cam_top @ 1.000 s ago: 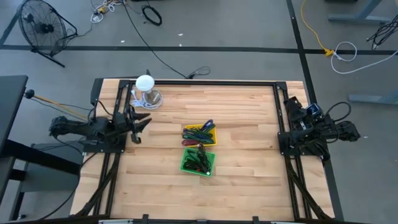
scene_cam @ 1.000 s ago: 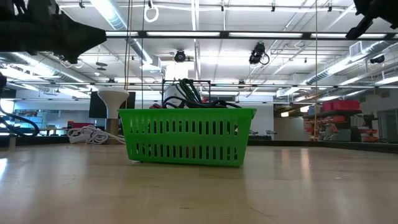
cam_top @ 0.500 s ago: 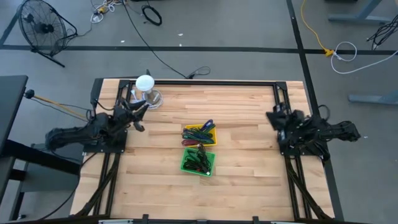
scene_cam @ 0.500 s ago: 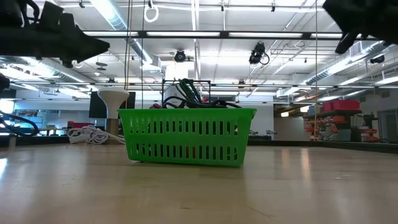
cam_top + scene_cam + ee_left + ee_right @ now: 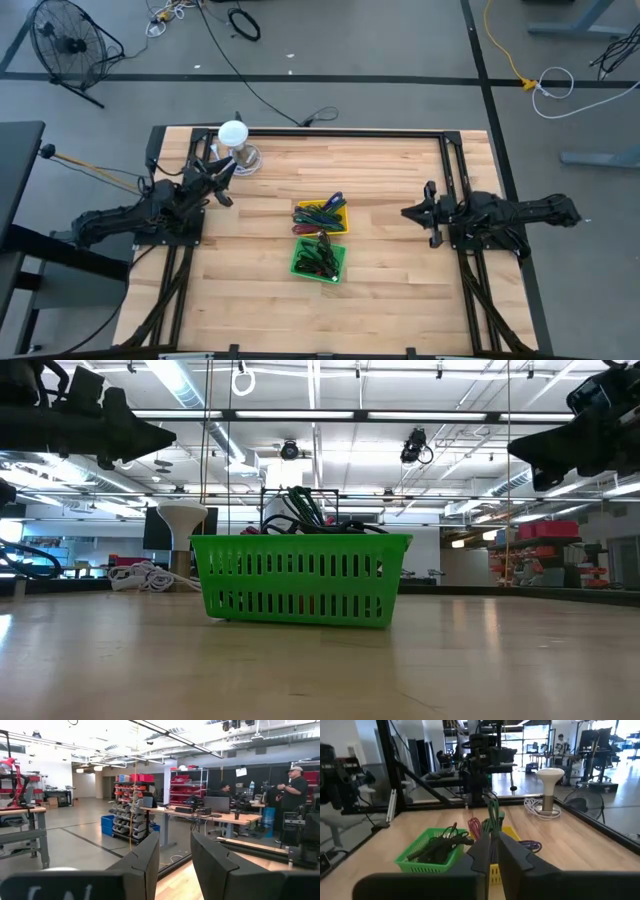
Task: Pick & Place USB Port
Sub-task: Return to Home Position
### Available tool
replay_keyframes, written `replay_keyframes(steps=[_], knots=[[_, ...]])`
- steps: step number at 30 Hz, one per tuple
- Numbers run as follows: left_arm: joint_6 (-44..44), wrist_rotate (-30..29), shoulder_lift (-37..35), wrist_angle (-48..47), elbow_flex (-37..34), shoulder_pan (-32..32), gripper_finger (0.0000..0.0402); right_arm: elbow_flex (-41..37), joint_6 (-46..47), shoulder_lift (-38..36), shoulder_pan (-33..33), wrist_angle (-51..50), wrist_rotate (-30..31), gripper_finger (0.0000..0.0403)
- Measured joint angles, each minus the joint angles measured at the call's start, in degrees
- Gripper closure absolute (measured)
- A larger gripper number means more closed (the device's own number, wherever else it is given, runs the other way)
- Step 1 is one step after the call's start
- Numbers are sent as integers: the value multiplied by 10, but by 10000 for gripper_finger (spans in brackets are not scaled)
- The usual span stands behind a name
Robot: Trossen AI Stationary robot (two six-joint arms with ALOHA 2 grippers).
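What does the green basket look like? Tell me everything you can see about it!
The green basket looks like bright plastic, with two rows of upright slots in its walls and a rim wider than its base. It stands upright near the middle of the wooden table, right next to the yellow bin; whether they touch is unclear. A tangle of mostly black cables lies inside.

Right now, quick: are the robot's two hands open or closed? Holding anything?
Left gripper: open, holding nothing.
Right gripper: closed, holding nothing.
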Motion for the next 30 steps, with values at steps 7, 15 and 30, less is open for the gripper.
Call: replay_keyframes(steps=[7, 15, 30], knots=[[0, 0, 0, 0, 0, 0, 287, 0, 7, 2, 0, 0, 0, 366], [6, 0, 0, 0, 0, -1, 287, 0, 7, 2, 0, 0, 0, 366], [-29, 163, 0, -119, 0, -35, 287, 0, 8, 2, 0, 0, 0, 366]])
